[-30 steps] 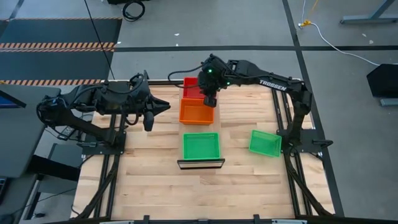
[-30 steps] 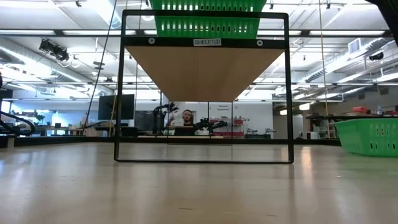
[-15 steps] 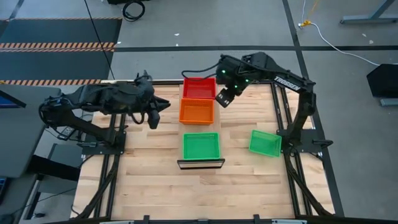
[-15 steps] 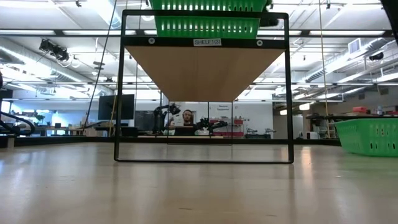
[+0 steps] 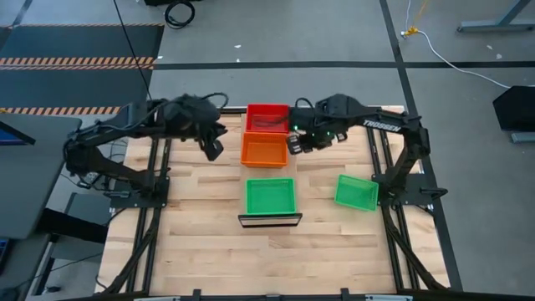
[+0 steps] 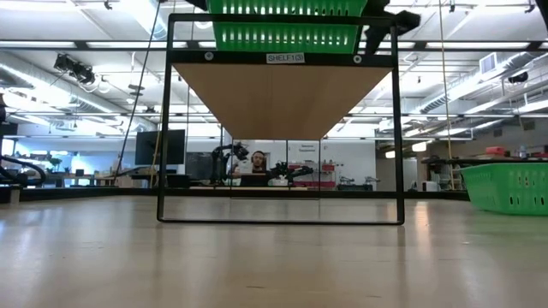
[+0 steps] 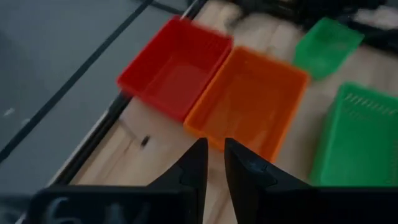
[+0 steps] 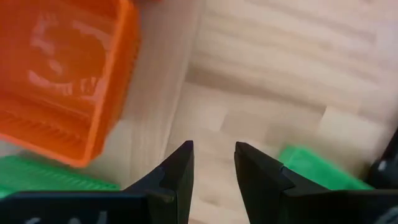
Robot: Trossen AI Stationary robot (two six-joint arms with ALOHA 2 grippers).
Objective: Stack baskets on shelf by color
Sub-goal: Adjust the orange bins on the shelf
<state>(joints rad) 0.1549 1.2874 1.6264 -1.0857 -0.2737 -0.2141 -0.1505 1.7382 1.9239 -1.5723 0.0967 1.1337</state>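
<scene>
The right gripper [image 5: 294,144] has left the orange stack [image 5: 264,150], fingers apart and empty, one green basket [image 5: 357,191] still loose

- The slatted wooden table [image 5: 201,242] sits on a dark metal frame [image 5: 134,242].
- Grey floor [image 5: 334,33] lies around it, with black-and-orange hazard tape [image 5: 75,60] at the far left.
- A coiled black cable [image 5: 179,12] lies on the floor beyond the table.
- A yellow plug on a white cord [image 5: 410,32] lies far right.
- A person [image 6: 257,161] sits in the room's background.
</scene>
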